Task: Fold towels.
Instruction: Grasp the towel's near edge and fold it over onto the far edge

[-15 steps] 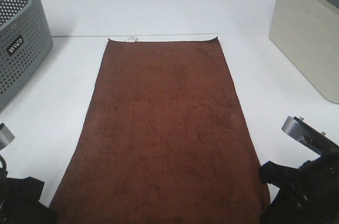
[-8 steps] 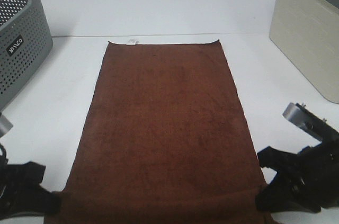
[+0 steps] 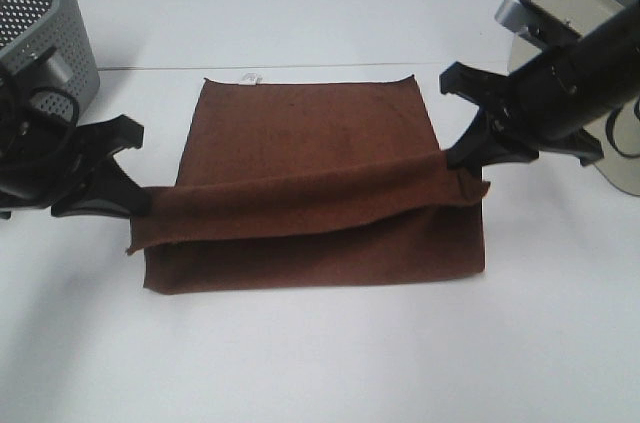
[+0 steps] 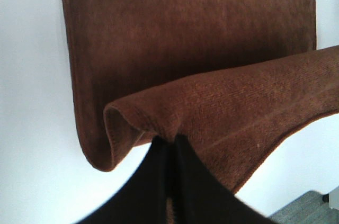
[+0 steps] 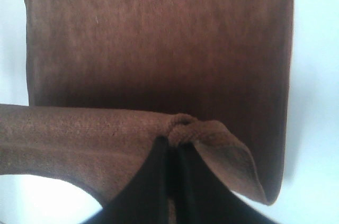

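The dark reddish-brown towel (image 3: 310, 143) lies on the white table, its near part lifted and carried over the far part. A small white tag (image 3: 249, 76) shows at its far short edge. My left gripper (image 3: 140, 205) is shut on the towel's near left corner (image 4: 159, 128). My right gripper (image 3: 462, 165) is shut on the near right corner (image 5: 183, 128). The lifted edge (image 3: 300, 205) hangs stretched between both grippers above the lower layer. A fold runs along the front (image 3: 310, 278).
A grey perforated basket (image 3: 40, 13) stands at the back left, close behind my left arm. A beige box (image 3: 570, 13) stands at the back right, behind my right arm. White table (image 3: 320, 363) lies in front of the fold.
Both grippers closed on the towel's near corners, lifted them and carried them away from the front edge toward the far edge, making a fold at the front.
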